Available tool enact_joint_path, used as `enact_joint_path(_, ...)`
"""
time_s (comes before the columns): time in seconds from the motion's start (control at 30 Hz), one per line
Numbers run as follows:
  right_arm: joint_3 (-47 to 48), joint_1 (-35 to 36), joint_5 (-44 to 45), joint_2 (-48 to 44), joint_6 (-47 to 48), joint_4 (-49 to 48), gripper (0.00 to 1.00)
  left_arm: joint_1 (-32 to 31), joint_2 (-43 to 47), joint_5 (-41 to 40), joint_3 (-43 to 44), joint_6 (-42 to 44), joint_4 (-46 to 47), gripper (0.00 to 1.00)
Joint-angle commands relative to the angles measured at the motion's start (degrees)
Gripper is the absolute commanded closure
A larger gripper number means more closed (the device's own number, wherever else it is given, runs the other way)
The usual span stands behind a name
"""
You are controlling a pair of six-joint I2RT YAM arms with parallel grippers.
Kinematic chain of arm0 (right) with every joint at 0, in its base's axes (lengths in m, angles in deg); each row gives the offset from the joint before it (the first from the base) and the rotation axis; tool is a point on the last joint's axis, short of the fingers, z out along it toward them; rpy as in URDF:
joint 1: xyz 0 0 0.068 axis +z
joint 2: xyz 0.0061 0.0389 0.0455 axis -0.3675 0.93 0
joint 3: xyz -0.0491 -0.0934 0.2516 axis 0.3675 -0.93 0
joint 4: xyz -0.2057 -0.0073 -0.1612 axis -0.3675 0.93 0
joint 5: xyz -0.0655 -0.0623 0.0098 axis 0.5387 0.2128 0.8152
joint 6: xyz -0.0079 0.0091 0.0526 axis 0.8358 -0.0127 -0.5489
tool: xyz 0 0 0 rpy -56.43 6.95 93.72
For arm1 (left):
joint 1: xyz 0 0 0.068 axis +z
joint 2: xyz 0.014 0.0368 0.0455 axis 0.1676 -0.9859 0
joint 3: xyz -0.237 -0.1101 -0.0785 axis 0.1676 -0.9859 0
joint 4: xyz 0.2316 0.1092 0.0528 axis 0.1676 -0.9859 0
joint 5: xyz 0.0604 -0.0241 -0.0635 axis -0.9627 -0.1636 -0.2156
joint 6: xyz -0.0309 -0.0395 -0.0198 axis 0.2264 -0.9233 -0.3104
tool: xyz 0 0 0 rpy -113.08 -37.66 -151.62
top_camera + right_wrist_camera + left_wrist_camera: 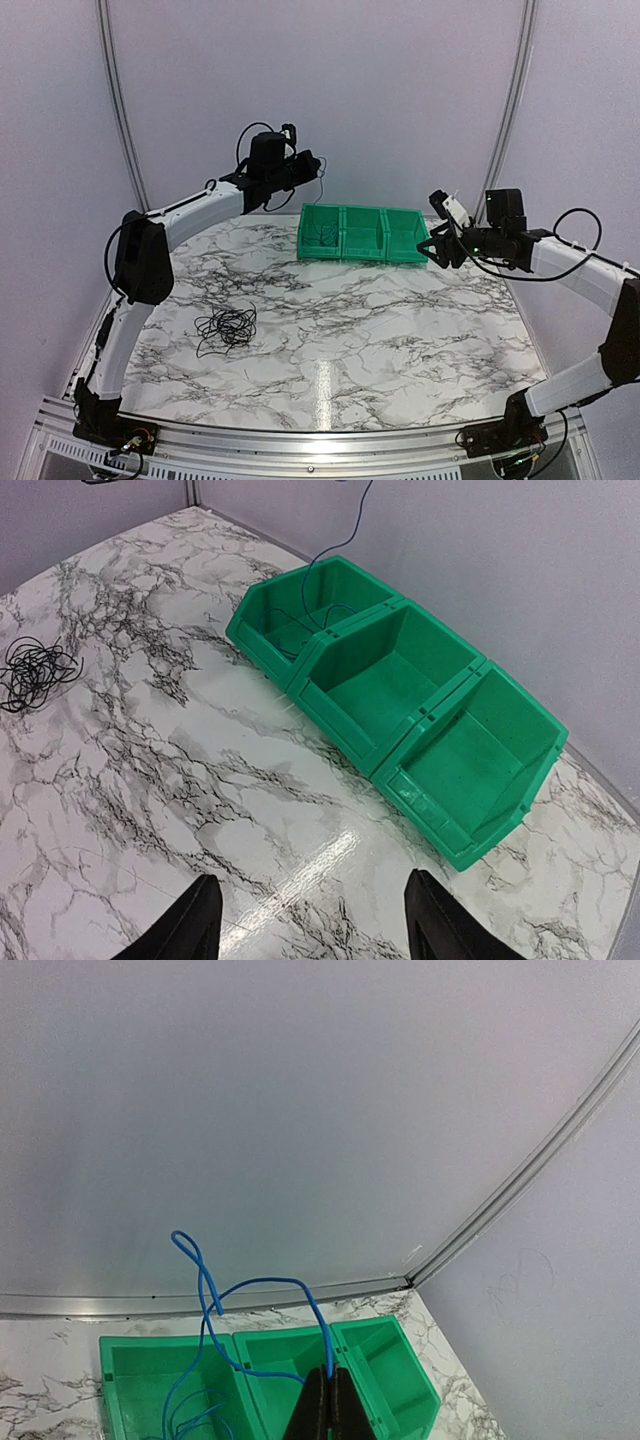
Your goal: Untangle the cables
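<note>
Top external view: two arms and two grippers, three green bins [363, 235] joined in one row at the far side of the marble table [400, 330], and one loose tangle of black cables [225, 327] on the near left of the table. The strands in that tangle are too thin to count. There is also one blue cable [265, 1282], which is only a faint thread from above.

The left wrist view shows it plainly. The left gripper [329, 1385] has its jaws pressed together on the blue cable. From the pinch the cable rises, arches over to a small loop at the top, and drops in long curves into the leftmost bin [130, 1360], where more of it lies coiled. This view shows nothing of the black tangle or the other arm.

From above, the left gripper is raised in the air above the left end of the bin row, well apart from the black cables, which lie far nearer the arm bases.

The right wrist view shows that the middle and right bins hold nothing, and the blue cable comes down from out of frame into the far bin of the row. The black cables sit at its left edge, flat on the marble. The right gripper [312, 920] has its fingers [195, 925] spread wide with bare table between them, holding nothing. It hangs off the right end of the bin row, well away from both the blue cable and the black tangle
</note>
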Motion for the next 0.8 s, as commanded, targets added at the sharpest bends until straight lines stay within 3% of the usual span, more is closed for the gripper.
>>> enact_joint_path(0.0, -0.1, -0.4, 0.5, 0.3, 0.7, -1.5, 0.37, -0.2, -1.4, 2.0, -2.3, -0.8, 2.6, 1.00)
enact_joint_path(0.2, -0.4, -0.4, -0.3, 1.1, 1.1, -1.5, 0.37, -0.2, -2.2, 0.4, -9.5, -1.6, 5.8, 1.00)
enact_joint_path(0.77, -0.4, -0.4, -1.5, 2.0, 1.9, -1.1, 0.38, -0.4, -9.6, 3.4, -7.5, -4.0, 5.6, 1.00)
